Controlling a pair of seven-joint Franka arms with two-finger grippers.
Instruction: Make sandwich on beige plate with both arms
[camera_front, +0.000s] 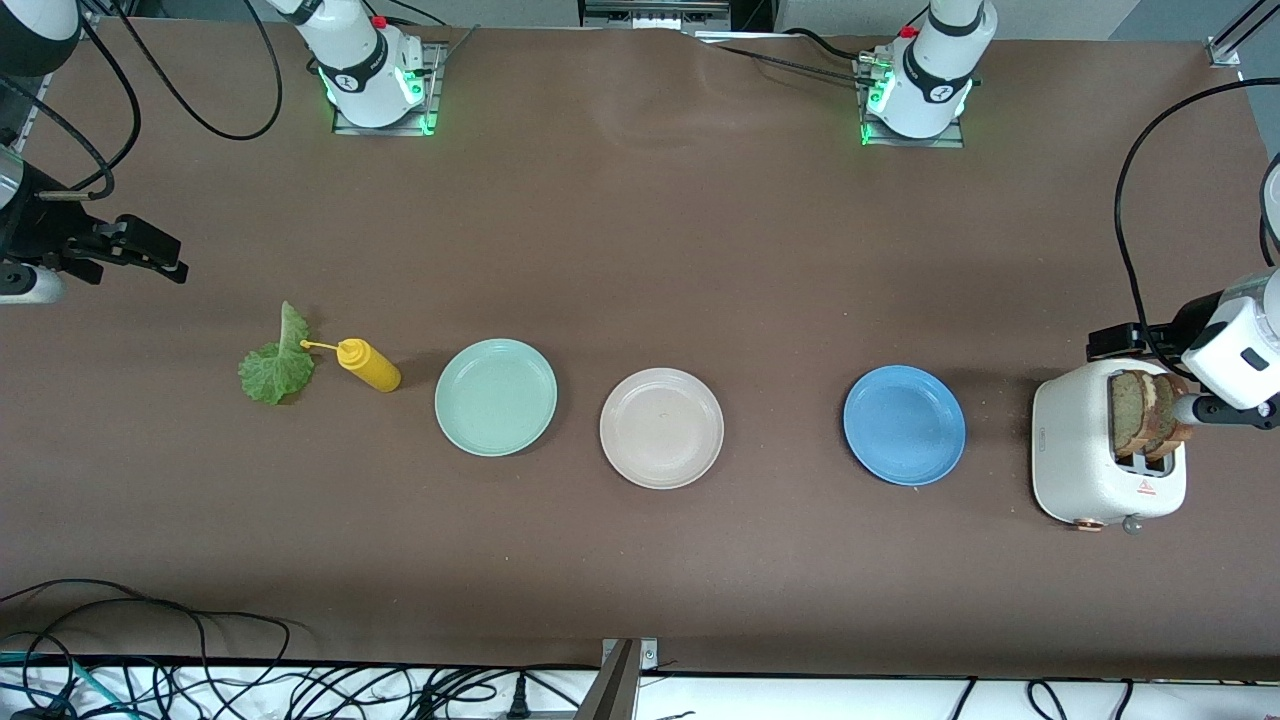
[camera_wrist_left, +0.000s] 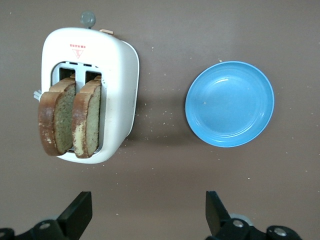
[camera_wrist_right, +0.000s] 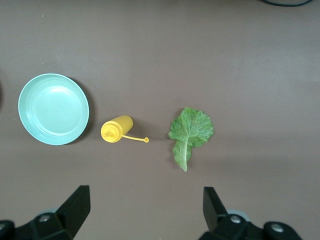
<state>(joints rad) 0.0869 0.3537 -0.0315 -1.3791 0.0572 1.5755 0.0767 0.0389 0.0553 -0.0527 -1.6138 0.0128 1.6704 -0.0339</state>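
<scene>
White and squat, the toaster sits lowest in the front view, at the left arm's end of the table, with two bread slices standing upright in its slots; the left wrist view shows their brown crusts rising well above the slot openings. Just beside the toaster, toward the middle of the table, lies the blue plate. The beige plate rests near the table's centre, bare, between the blue plate and the mint-green plate, each apart from the others. Past the mint-green plate, toward the right arm's end, lies the yellow squeeze bottle, its small cap hanging off on a thin strap toward the lettuce leaf, which lies flat on the table just beside it.

Up in the air, the left claw hangs over the table near the toaster, fingers spread wide and holding nothing. The right claw hovers over the table near the lettuce and bottle, likewise spread apart and empty, its fingers framing bare tabletop in the right wrist view.
</scene>
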